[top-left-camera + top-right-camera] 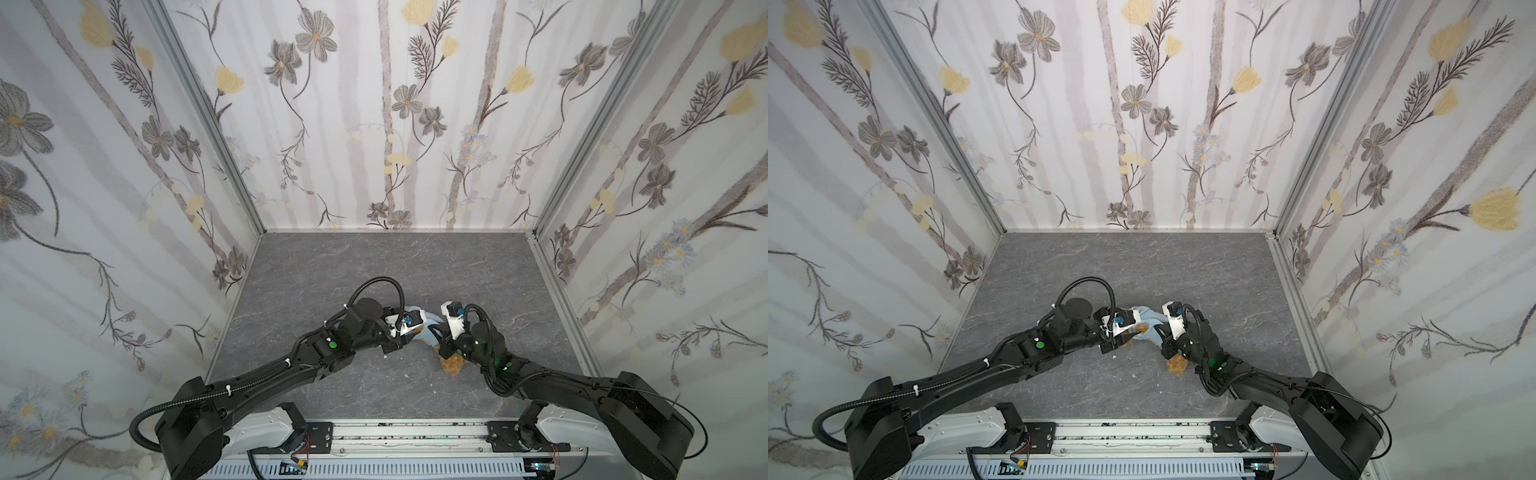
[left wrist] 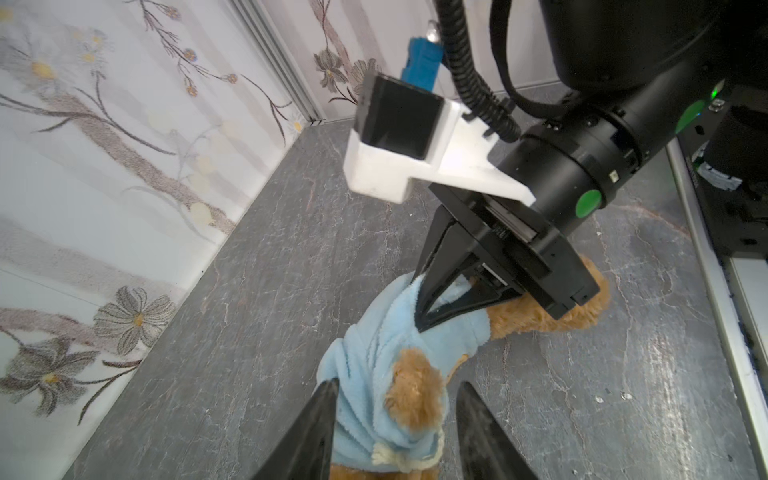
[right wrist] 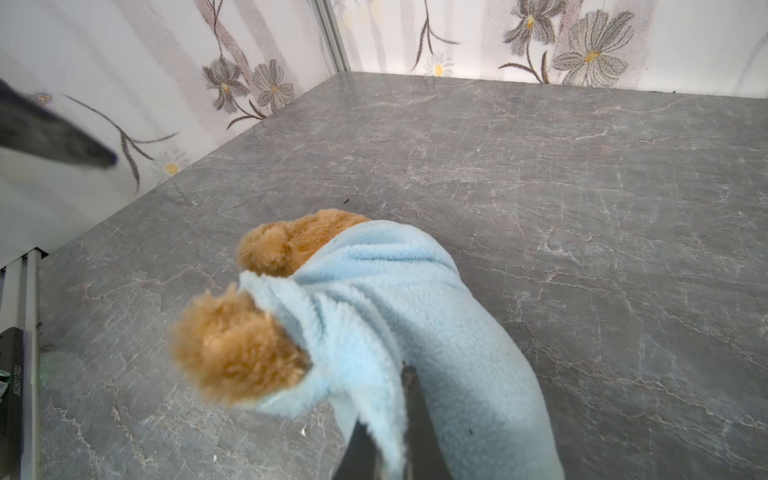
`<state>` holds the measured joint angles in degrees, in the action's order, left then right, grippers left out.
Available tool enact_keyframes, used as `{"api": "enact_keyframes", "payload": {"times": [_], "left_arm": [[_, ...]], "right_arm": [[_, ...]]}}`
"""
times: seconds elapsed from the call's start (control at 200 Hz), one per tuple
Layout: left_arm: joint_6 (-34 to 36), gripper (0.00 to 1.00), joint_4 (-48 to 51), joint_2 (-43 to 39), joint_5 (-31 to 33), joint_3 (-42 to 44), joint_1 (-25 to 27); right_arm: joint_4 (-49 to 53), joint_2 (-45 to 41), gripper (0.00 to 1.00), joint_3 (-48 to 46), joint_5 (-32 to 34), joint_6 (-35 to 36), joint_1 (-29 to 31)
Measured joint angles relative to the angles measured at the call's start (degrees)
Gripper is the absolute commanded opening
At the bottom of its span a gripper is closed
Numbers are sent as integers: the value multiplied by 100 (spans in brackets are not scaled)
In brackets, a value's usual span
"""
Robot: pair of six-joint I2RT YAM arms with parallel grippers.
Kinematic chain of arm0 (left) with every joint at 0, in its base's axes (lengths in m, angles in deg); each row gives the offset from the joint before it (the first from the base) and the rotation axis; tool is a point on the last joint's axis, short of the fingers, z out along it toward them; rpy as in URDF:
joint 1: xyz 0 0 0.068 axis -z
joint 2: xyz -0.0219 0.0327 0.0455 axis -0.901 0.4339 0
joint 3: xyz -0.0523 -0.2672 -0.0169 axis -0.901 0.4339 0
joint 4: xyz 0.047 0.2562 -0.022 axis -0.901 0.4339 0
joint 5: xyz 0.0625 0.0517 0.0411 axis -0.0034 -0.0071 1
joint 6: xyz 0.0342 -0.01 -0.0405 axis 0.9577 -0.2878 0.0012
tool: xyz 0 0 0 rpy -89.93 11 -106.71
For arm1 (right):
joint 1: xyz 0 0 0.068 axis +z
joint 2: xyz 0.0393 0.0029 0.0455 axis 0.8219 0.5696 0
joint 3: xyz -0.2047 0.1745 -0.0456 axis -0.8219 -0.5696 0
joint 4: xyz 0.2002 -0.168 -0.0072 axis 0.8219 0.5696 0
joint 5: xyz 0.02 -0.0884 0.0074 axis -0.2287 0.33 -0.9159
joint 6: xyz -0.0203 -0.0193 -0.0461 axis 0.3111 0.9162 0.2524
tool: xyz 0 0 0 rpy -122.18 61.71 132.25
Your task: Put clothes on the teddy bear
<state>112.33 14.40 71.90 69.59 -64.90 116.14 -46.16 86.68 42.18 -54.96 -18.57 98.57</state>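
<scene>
Right end effector (image 2: 417,320) pinches the blue top (image 2: 374,361) on the teddy bear (image 3: 237,357) (left end effector (image 2: 399,388) parted).

Black jointed arms (image 1: 266,374), ribbed cable conduits (image 2: 469,79), green dots (image 2: 588,203), white camera brackets (image 2: 395,174), tapered black left tool (image 2: 397,388).
</scene>
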Motion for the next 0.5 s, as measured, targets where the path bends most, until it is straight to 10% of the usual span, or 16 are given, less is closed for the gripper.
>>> {"api": "enact_keyframes", "payload": {"times": [0.5], "left_arm": [[619,20,170,1252,922,-457,284]], "right_arm": [[-4,66,0,26,9,-2,48]]}}
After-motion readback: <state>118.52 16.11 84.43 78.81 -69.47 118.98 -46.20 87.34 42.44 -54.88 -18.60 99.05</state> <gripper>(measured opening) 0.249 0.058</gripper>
